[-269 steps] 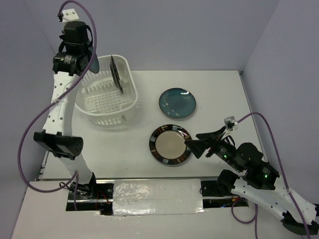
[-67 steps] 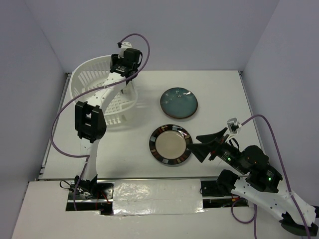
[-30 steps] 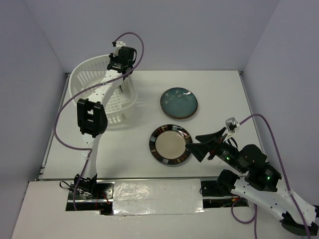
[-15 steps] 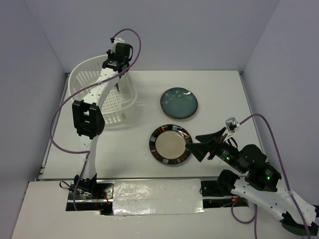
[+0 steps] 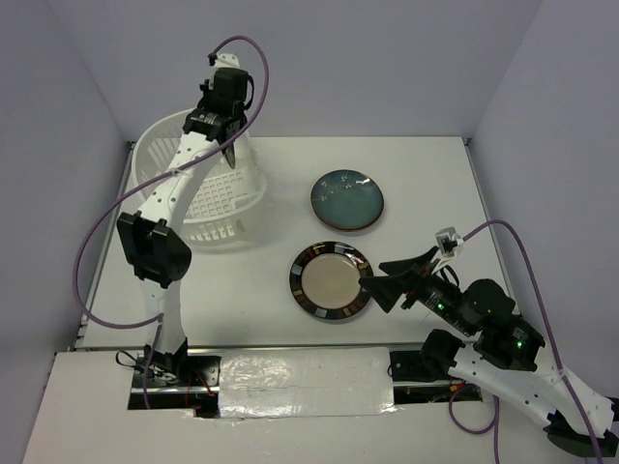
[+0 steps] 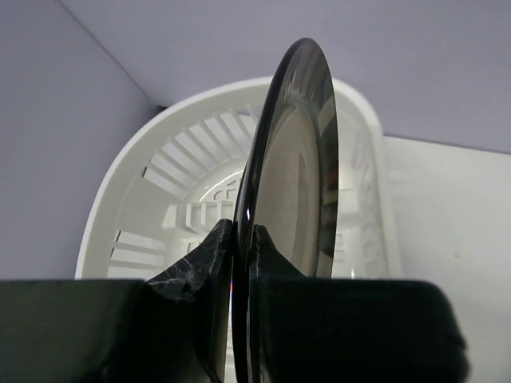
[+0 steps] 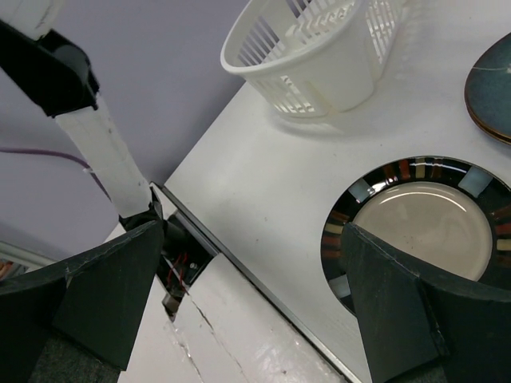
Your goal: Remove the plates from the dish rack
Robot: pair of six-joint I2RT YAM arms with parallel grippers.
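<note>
Your left hand (image 6: 242, 238) is pinched shut on the lower edge of a round glazed plate with a glossy dark rim (image 6: 291, 183). It holds the plate upright and edge-on over the far part of the large white slotted plastic dish rack (image 5: 147, 162). Your right hand (image 5: 372, 277) is spread wide with nothing between its fingers, at the right edge of the beige-centred round plate with a wide striped black-brown rim (image 5: 330, 280). That plate lies flat on the white worktop (image 5: 435, 184). Just behind it lies a teal-blue round glazed plate (image 5: 346, 199), right of the rack.
</note>
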